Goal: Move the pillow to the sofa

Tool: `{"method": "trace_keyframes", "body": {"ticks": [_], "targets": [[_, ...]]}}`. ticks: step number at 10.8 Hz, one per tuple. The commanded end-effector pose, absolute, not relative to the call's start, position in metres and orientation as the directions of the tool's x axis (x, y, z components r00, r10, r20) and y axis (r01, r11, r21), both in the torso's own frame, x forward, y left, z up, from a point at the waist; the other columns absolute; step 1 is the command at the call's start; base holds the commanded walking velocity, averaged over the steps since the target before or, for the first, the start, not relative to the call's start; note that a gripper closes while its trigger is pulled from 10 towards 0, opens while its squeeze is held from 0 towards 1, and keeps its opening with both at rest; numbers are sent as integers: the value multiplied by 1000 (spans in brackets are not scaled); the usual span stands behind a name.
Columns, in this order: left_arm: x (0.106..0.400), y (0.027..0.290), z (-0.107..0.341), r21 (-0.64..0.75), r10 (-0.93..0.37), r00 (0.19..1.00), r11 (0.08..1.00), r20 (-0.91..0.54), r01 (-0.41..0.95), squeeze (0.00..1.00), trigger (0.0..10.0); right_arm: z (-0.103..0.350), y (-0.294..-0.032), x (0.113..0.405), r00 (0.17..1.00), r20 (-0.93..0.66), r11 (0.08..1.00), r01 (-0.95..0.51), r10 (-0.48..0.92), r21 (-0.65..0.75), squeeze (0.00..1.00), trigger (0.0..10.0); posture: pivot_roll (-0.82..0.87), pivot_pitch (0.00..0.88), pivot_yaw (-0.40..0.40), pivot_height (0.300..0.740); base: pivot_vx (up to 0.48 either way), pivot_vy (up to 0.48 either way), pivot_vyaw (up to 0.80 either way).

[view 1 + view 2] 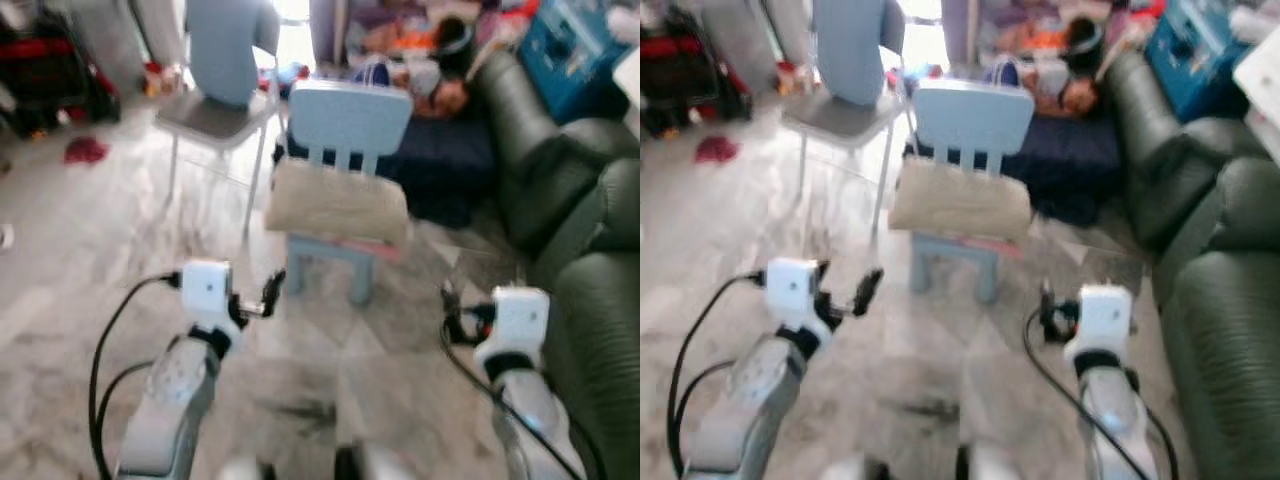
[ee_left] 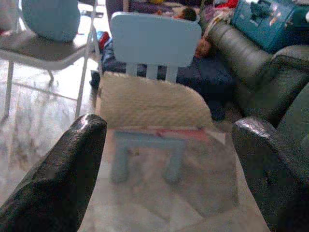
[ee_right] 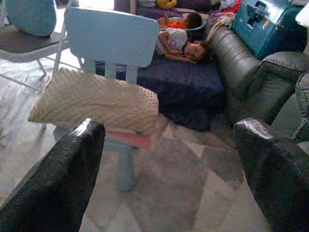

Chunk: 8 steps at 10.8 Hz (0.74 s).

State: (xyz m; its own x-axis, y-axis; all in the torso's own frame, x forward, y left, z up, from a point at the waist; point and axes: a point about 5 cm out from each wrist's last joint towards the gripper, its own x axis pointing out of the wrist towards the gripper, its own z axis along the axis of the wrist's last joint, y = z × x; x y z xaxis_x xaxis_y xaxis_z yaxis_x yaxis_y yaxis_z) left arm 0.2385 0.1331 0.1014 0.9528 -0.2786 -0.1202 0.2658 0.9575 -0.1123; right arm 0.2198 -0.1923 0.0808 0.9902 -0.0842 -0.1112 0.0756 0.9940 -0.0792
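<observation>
One beige pillow (image 1: 338, 203) lies across the seat of one small light-blue chair (image 1: 349, 122), ahead of both end effectors and between their lines of reach, well apart from each. A thin pink cushion edge (image 3: 129, 138) shows under the pillow.

The left end effector (image 1: 272, 291) is raised over the marble floor (image 1: 90, 250), to the left of and short of the chair; its two black fingers (image 2: 63, 179) stand spread and released, holding nothing. The right end effector (image 1: 447, 296) is raised level with it; its two fingers (image 3: 58, 183) are likewise parted and empty.

One dark green sofa (image 1: 590, 250) runs along the right, beside the right end effector. Beyond the blue chair stands one grey folding chair (image 1: 215, 110) with a blue cushion (image 1: 225, 45). On a dark mattress (image 3: 183, 87) behind the chair a person (image 3: 181, 43) lies. One blue box (image 3: 265, 24) sits on the sofa's far end.
</observation>
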Motion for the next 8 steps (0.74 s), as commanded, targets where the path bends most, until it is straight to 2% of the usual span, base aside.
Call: {"method": "trace_keyframes", "body": {"ticks": [1, 2, 8], "targets": [[238, 136, 104, -93, -273, 955, 960, -121, 262, 0, 10000, 81, -188, 219, 990, -116, 995, 72, -79, -63, 0, 10000, -58, 124, -33, 740, 458, 0, -800], [238, 133, 104, -93, -280, 952, 958, -121, 270, 0, 10000, 80, -189, 219, 990, -116, 995, 75, -81, -63, 0, 10000, -58, 128, -32, 740, 480, 0, -406], [235, 128, 106, -90, -289, 949, 956, -126, 279, 0, 10000, 80, -185, 220, 989, -117, 995, 78, -85, -61, 0, 10000, -58, 146, -26, 740, 477, 0, 0]]}}
